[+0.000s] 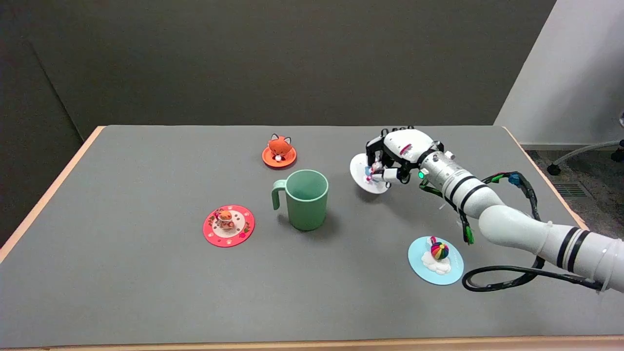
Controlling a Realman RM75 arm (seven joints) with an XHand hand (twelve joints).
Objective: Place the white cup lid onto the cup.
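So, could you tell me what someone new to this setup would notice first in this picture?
Probably the robot's right hand reaching in from the right, holding a tilted white lid by its little figure, lifted off the grey table. Next, the open green cup standing mid-table, just left of that lid. Around it lie three bright lids: an orange fox lid behind, a red lid to its left and a blue lid at front right.

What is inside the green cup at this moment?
The green cup looks empty: only its bare inner wall shows, and the bottom is hidden by the near rim. The white lid is not on it; the right hand holds it to the side.
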